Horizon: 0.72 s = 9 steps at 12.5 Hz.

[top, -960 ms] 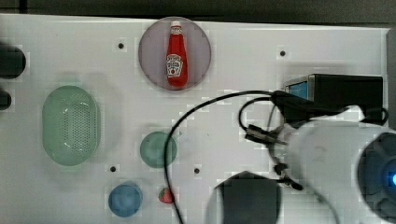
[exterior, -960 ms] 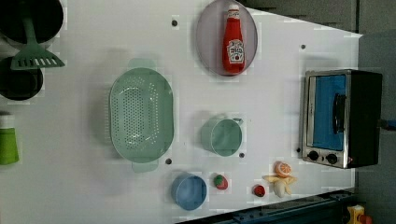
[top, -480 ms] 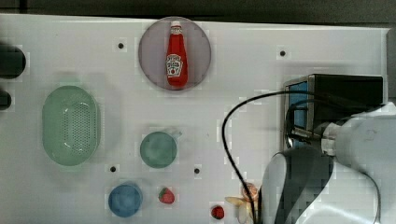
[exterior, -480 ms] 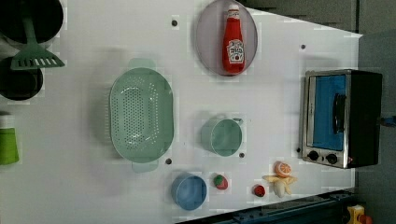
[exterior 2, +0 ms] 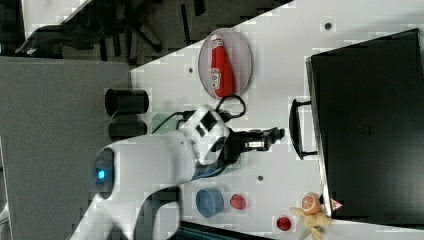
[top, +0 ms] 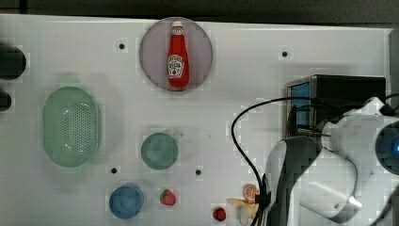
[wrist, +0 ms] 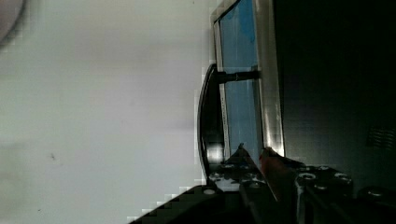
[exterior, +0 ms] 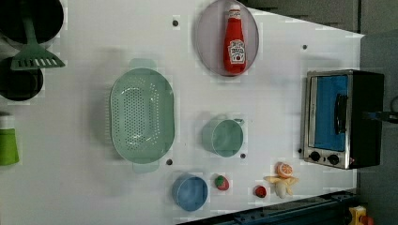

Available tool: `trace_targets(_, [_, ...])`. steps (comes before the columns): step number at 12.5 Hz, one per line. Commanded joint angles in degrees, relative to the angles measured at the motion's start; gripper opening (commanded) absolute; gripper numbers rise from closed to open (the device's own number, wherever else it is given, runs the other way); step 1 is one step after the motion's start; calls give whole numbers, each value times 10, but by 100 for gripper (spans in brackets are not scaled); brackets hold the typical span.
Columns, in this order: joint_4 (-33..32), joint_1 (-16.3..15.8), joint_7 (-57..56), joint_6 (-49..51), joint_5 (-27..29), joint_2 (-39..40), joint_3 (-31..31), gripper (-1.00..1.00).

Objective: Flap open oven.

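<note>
Item: toaster oven (exterior: 345, 119), door shut, at the counter's (exterior: 272, 84) edge on the left view's right; my claw (exterior 2: 274, 135), nearly together and empty, approached its handle (exterior 2: 300, 129); misalignment risked slipping off.

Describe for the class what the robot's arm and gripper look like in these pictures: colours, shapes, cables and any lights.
The arm is built of rounded white shells with dark grey sections at its joints. A round blue light glows on one joint cap. A thin black cable loops loosely off it across the table. The gripper at its tip is a slim dark metal piece with small screws showing in the wrist view, ending in narrow jaws.
</note>
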<state>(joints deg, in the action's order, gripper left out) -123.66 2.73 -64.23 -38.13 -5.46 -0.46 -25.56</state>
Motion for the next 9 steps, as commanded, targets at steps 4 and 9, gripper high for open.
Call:
trace_targets(4, [-14,0,-42,-61,4,69,-8,-65])
trace_targets(9, [-17,-1,-41,-95,5,112,-1,-65])
